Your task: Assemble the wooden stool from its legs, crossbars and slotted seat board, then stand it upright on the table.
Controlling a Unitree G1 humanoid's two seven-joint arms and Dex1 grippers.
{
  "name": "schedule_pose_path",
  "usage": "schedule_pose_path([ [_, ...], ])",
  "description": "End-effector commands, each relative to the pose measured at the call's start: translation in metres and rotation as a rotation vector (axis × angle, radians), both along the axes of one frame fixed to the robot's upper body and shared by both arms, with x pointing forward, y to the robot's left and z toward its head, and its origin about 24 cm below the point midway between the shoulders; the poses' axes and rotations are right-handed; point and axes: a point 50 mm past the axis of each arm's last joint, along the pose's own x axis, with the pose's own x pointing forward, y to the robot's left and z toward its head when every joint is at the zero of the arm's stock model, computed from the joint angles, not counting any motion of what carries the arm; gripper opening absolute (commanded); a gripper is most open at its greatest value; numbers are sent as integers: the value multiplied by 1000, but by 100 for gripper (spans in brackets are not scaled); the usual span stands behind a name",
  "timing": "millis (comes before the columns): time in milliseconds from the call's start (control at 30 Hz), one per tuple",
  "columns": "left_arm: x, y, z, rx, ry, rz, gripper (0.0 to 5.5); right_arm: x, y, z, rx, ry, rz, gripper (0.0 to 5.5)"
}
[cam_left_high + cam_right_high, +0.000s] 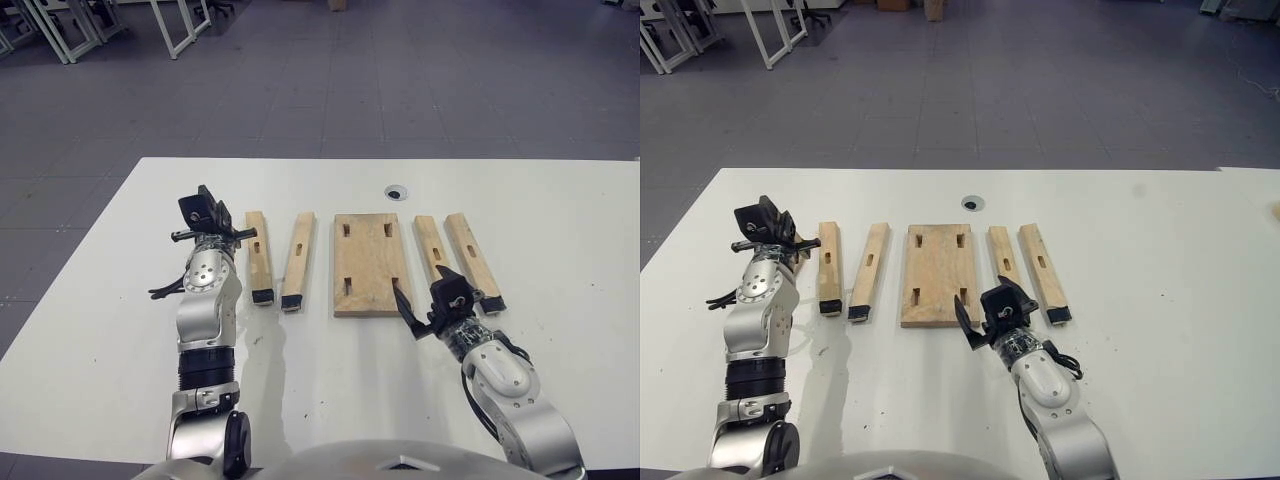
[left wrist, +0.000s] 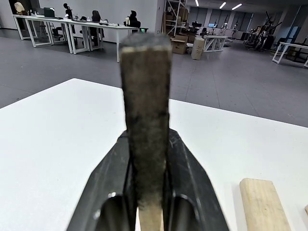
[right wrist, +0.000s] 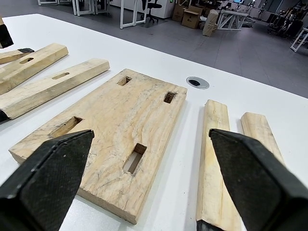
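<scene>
Now our left tool (image 1: 212,215), left of the seat board (image 1: 365,265), clamps a wooden piece (image 2: 146,96); with the released right tool (image 1: 424,295) we should steady the board's near edge.

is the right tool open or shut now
Open. On the right tool the two pads stand wide apart, with the slotted seat board showing in the gap and nothing gripped.

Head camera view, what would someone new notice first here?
The slotted seat board lies flat in the middle of the white table, flanked by two left legs and two right legs. The right gripper hangs open by the board's near right corner. Further left, the left gripper is shut on a dark-tipped wooden bar.
</scene>
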Motion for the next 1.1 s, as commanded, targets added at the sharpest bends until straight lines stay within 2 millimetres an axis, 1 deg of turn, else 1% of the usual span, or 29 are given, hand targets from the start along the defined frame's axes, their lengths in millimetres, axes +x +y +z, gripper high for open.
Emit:
schedule_pose_path([
  [33, 7, -7, 1, -50, -18, -41, 41, 0, -1, 0, -8, 3, -8, 441],
  [467, 12, -14, -5, -75, -4, -63, 41, 1, -1, -2, -11, 7, -6, 441],
  [833, 6, -10, -28, -75, 52, -48, 41, 1, 0, 1, -11, 3, -2, 441],
  [1000, 9, -18, -18, -97, 19, -64, 41, 0, 0, 0, -12, 6, -2, 441],
  [1100, 10, -19, -18, -108, 18, -59, 41, 1, -1, -1, -14, 8, -1, 441],
])
